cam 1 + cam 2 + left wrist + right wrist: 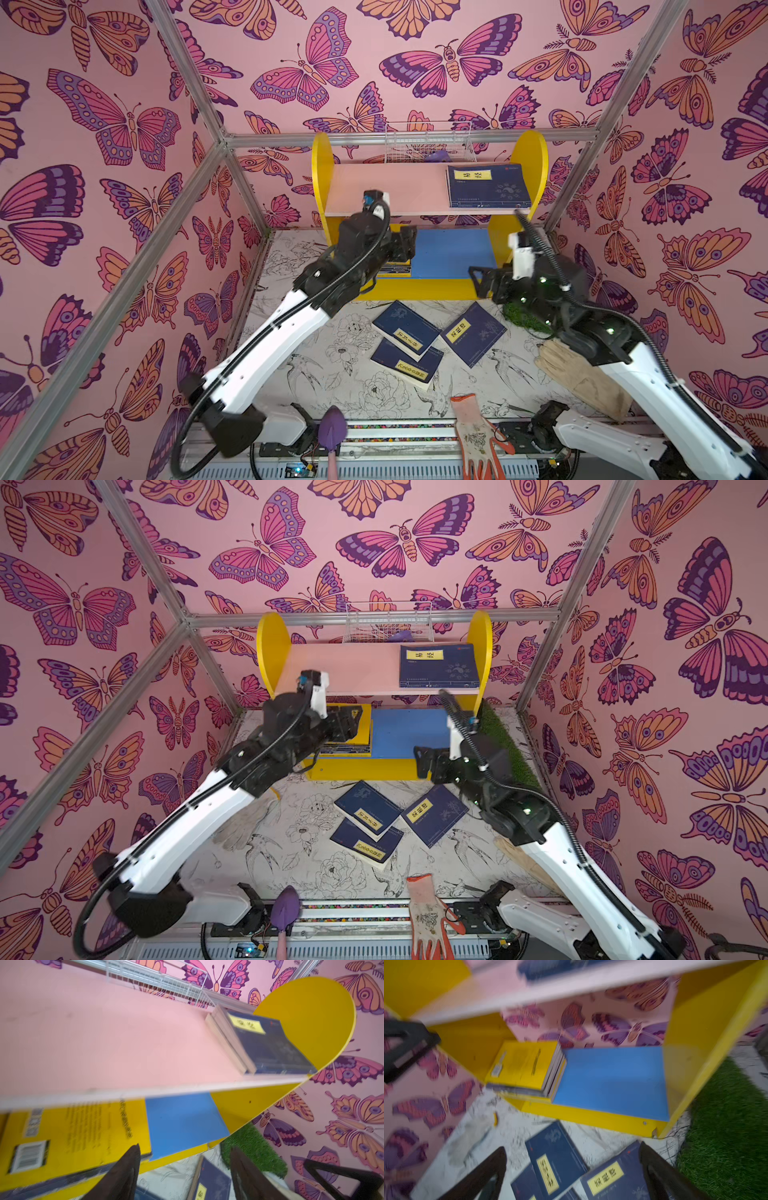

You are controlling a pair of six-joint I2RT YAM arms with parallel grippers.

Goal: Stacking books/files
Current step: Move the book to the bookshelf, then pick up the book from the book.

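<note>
Low shelf (453,253): stack (521,1066) at left edge, rest free. 3 navy books (405,328) in front. L gripper (185,1147), R gripper (572,1146) wide, empty.

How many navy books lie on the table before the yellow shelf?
3. The upper book lies partly on the lower book; the third book lies close beside them. More may be hidden.

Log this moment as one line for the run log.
left gripper open, empty, by yellow-topped stack on lower shelf | right gripper open, empty, near three navy books on table | navy stack on upper shelf
</note>
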